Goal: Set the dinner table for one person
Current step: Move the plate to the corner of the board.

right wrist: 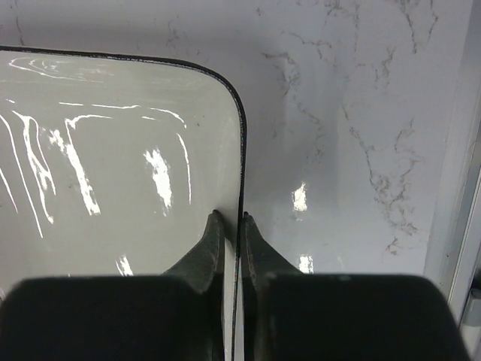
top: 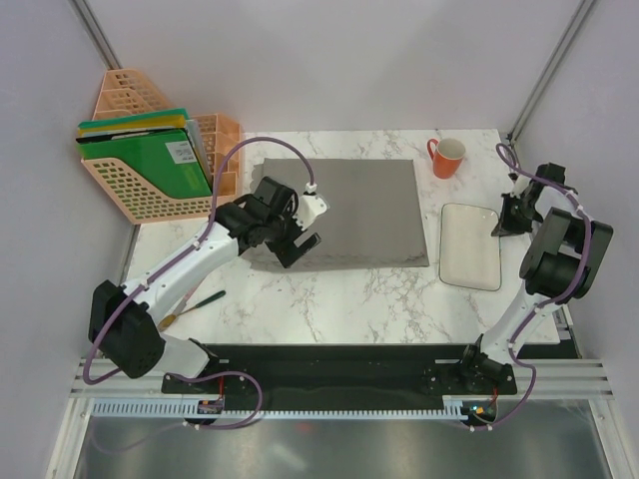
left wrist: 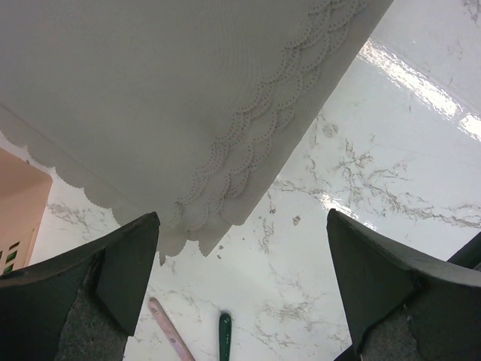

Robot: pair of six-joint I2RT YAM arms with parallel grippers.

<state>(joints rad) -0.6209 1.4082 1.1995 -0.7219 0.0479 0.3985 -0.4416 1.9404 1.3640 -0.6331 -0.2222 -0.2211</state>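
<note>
The white marble dinner table [top: 349, 299] carries a grey scallop-edged placemat [top: 349, 210] at its middle back. My left gripper [top: 300, 241] is open and empty, hovering over the placemat's near left corner [left wrist: 195, 226]. A white rectangular plate [top: 471, 245] with a dark rim lies at the right. My right gripper [top: 502, 222] is shut on the plate's right rim [right wrist: 242, 150], one finger inside and one outside. An orange mug [top: 446, 157] stands at the back right. A green-handled utensil [top: 205, 299] and a pink-handled one [left wrist: 169, 335] lie at the front left.
An orange mesh file rack [top: 150, 150] with green folders stands on the table's back left corner. Grey walls close in left, back and right. The black arm-base rail [top: 339, 374] runs along the near edge.
</note>
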